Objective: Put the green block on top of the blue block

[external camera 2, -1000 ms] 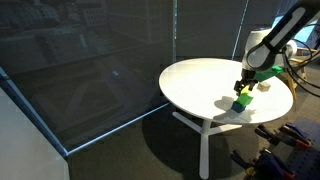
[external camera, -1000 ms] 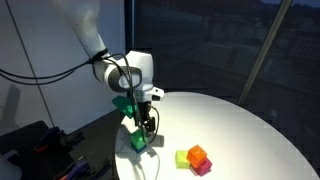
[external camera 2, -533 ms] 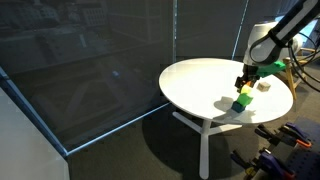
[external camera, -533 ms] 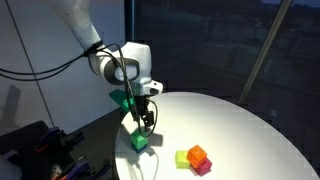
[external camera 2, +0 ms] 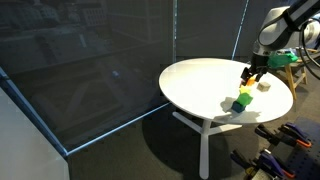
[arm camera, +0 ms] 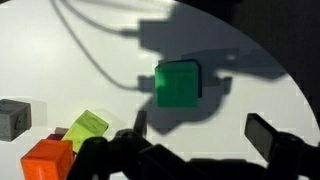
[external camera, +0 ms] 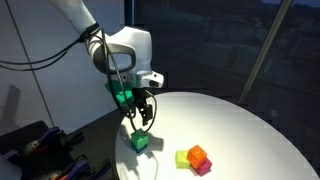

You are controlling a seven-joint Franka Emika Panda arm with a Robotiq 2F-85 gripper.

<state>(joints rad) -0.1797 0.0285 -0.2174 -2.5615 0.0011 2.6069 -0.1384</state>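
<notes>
The green block (external camera: 139,141) sits near the edge of the round white table (external camera: 230,125). In an exterior view the green block (external camera 2: 242,98) rests on top of the dark blue block (external camera 2: 239,106). The wrist view shows the green block (arm camera: 178,83) from above, and the blue block is mostly hidden beneath it. My gripper (external camera: 143,119) is open and empty, hanging above the stack and clear of it. It also shows in an exterior view (external camera 2: 249,76) and in the wrist view (arm camera: 200,128).
An orange cube (external camera: 198,154), a yellowish cube (external camera: 184,157) and a magenta cube (external camera: 204,167) sit clustered on the table beside the stack. The wrist view also shows a grey cube (arm camera: 14,117). The table edge lies close to the stack.
My gripper has risen straight up from the green block, open. The green block has stayed in place on the blue one.
</notes>
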